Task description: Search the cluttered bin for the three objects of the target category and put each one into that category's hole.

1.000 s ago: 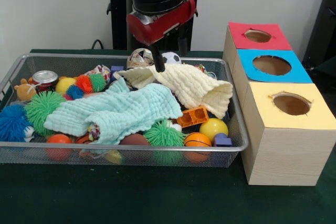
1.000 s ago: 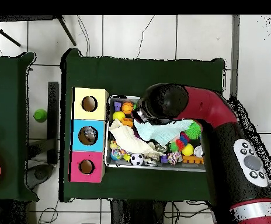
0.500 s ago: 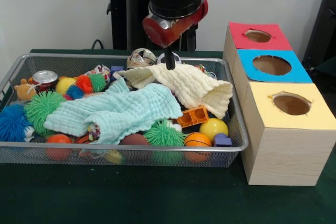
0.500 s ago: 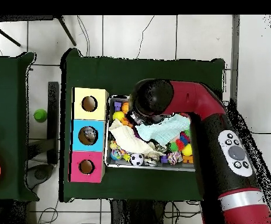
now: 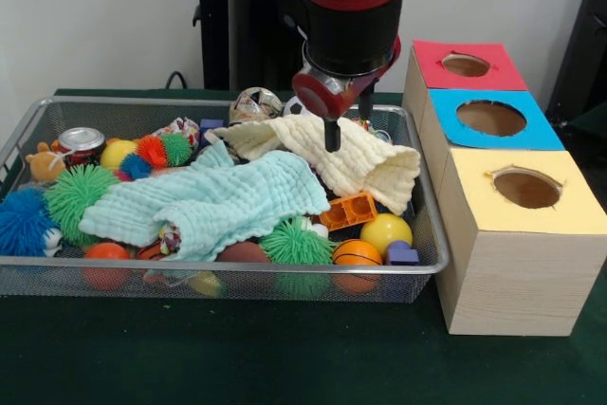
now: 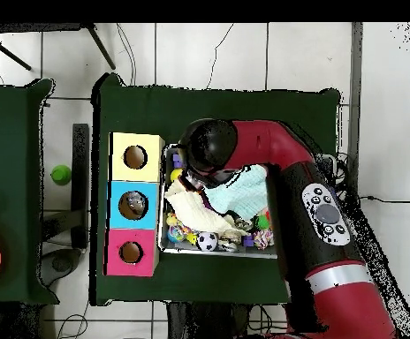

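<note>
My gripper [image 5: 349,125] hangs open over the cream cloth [image 5: 351,154] near the right end of the wire bin [image 5: 228,277], with nothing between its fingers. One dark fingertip [image 5: 332,137] is just above the cloth. A mint cloth [image 5: 209,201] covers the bin's middle. Around it lie an orange brick [image 5: 348,209], a yellow ball [image 5: 385,231], a small basketball [image 5: 358,253], a purple block [image 5: 402,253], spiky balls [image 5: 296,242] and a can [image 5: 81,139]. In the overhead view the arm's head [image 6: 208,146] hides the gripper.
Three wooden boxes stand right of the bin, with a red-topped hole [image 5: 466,64], a blue-topped hole [image 5: 490,118] and a yellow-topped hole [image 5: 526,187]. Something dark lies in the blue box's hole [image 6: 133,205]. A soccer ball [image 6: 207,241] sits at the bin's edge.
The arm has swung along the bin toward the boxes' end, from the bin's middle to over the cream cloth, and dropped a little. The gripper holds nothing throughout; the objects have not moved.
</note>
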Robot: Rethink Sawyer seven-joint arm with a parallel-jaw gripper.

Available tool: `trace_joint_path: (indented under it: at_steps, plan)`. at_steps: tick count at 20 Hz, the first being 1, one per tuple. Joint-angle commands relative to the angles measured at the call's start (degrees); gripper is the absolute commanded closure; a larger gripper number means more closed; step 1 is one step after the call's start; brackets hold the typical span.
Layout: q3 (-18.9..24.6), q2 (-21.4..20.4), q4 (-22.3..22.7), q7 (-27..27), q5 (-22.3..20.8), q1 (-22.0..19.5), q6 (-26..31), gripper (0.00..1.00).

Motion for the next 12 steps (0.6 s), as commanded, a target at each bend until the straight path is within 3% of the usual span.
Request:
trace_joint_path:
  at_steps: [1,12]
  plan:
    - [0.86,3.22,-1.76,-5.40,-3.23,-0.11,4.39,0.00]
    - [-0.05,4.71,-1.30,-6.42,-5.52,-0.54,5.89,0.00]
